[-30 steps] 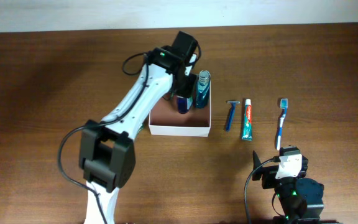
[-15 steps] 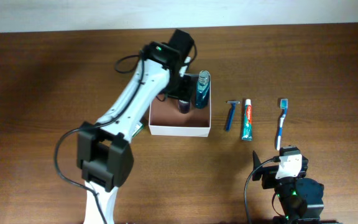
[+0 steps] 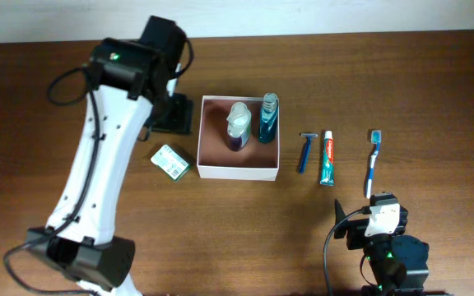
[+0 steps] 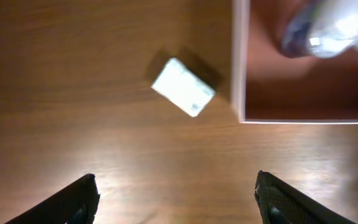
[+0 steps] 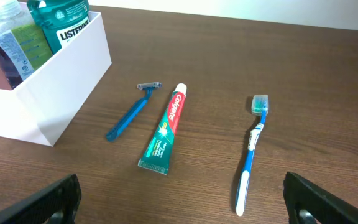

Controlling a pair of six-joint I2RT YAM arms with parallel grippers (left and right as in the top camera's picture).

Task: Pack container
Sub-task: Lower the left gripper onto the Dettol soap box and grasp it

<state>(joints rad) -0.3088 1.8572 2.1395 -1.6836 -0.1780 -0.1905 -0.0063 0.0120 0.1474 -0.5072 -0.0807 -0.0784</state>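
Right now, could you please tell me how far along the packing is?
Done: the purple bottle and the mouthwash stand in the container. In hand: nothing; the left gripper is open near the soap box, and the right gripper is open too. Left: soap box, razor, toothpaste, toothbrush.

The dark brown wooden table (image 3: 434, 99) carries a square shallow white-walled container (image 3: 239, 172) with a reddish-brown inside. A small green-and-white soap box (image 3: 171, 161) lies askew just beside the container's left wall. On the other side lie, side by side and apart, a blue disposable razor (image 3: 305, 152), a green-and-red toothpaste tube (image 3: 327, 158) and a blue-and-white toothbrush (image 3: 373, 162).
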